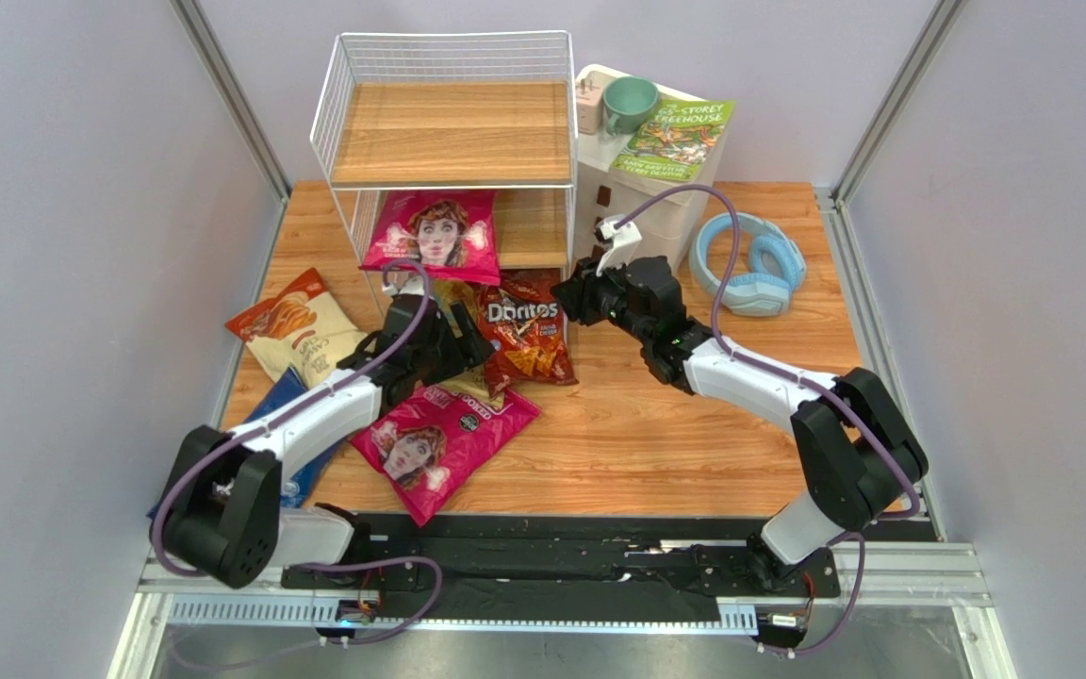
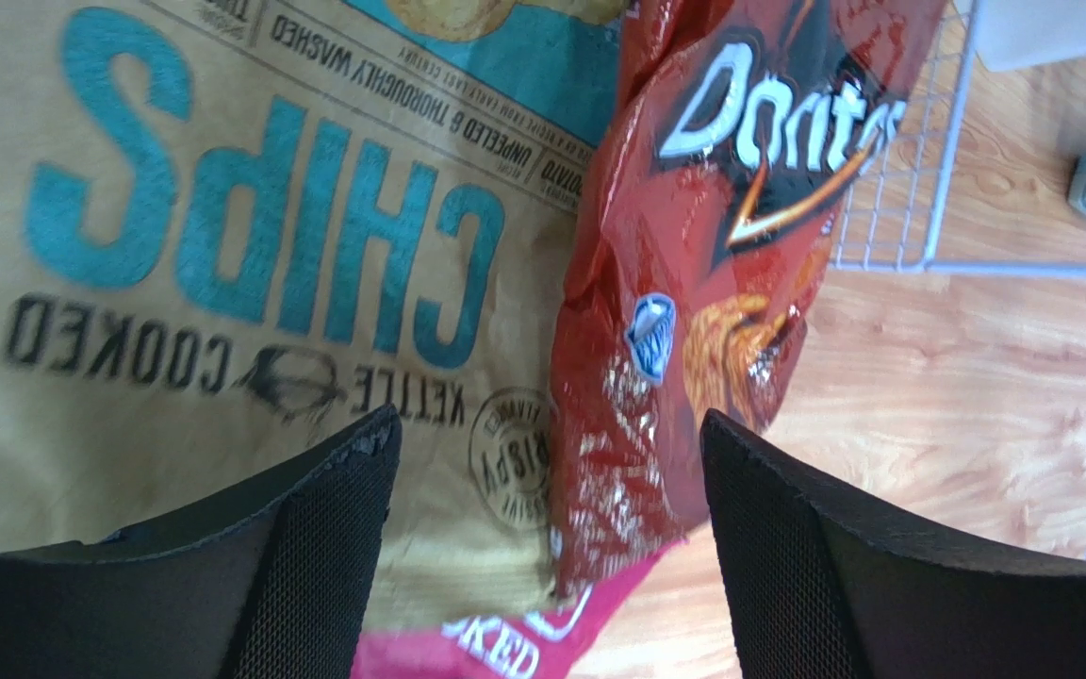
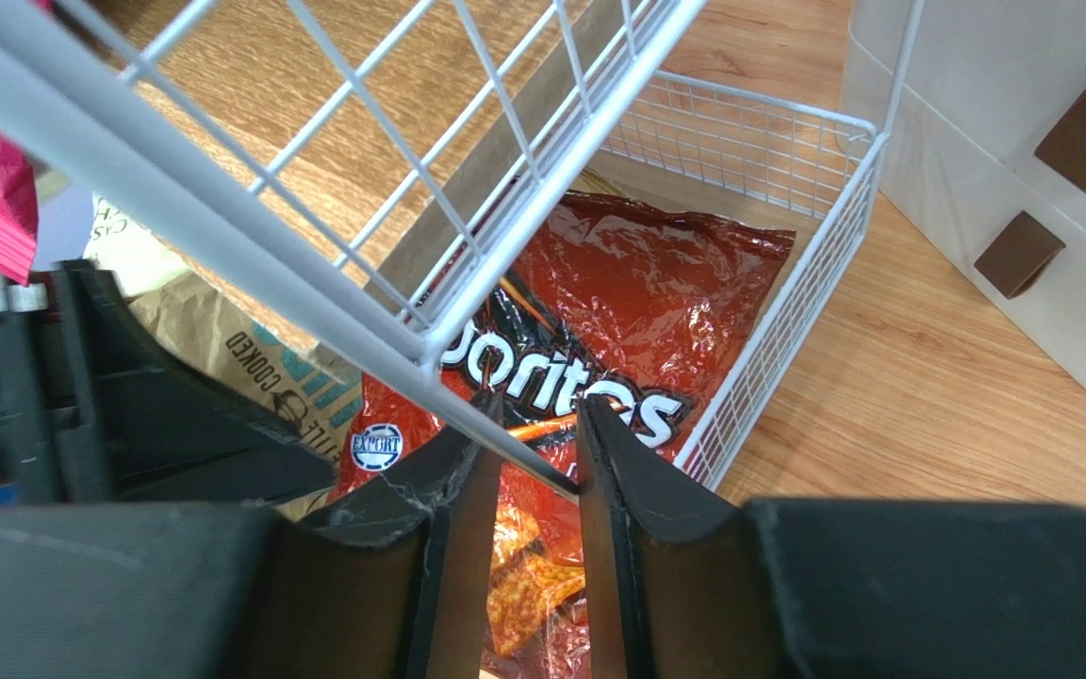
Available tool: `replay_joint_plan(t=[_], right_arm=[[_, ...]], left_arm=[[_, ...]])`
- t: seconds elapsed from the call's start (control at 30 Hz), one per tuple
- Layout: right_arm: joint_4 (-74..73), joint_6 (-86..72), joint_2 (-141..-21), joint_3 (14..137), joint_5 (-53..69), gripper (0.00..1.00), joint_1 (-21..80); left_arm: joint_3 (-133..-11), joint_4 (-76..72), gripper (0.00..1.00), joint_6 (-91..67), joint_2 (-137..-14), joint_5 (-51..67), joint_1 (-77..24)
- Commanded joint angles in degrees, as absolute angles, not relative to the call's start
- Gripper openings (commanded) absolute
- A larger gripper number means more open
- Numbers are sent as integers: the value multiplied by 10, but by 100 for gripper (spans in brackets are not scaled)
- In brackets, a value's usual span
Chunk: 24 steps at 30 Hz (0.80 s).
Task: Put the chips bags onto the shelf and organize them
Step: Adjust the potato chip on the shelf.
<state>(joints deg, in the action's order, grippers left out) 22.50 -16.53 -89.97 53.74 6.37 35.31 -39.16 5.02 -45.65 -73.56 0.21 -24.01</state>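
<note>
Two grippers work low by the shelf [image 1: 450, 64]. Your left gripper [image 2: 546, 425] is spread wide above the tan CHIPS bag [image 2: 223, 283] and the red Doritos bag [image 2: 705, 212]. Your right gripper [image 3: 532, 425] is narrowed to a slit at the shelf's wire edge, gripping nothing. The Doritos bag lies partly inside the bottom tier. One magenta bag [image 1: 436, 234] rests on the middle tier; another [image 1: 428, 439] lies on the wooden table [image 1: 648, 425], between grey walls.

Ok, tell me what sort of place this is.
Probably a robot test cell staged like a home corner: plain grey partition walls box in a wooden table, two arms are bolted to a rail at its near edge, and the props are a wire shelf, chips bags and headphones.
</note>
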Motion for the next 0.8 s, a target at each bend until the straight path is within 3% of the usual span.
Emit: replay_joint_plan(t=[0.0, 0.47, 0.57, 0.63, 0.77], right_arm=[[231, -183, -889, 556, 103, 30, 354], [218, -200, -895, 568, 120, 26, 352], [216, -199, -896, 569, 120, 25, 352], [216, -199, -896, 565, 120, 22, 352], [226, -199, -897, 554, 123, 20, 352]], left_arm=[[-395, -61, 83, -501, -776, 11, -245], [-373, -206, 80, -562, -867, 1, -272], [-374, -205, 74, -559, -869, 1, -272], [-368, -205, 62, -560, -867, -13, -276], [-363, -207, 52, -555, -863, -34, -287]])
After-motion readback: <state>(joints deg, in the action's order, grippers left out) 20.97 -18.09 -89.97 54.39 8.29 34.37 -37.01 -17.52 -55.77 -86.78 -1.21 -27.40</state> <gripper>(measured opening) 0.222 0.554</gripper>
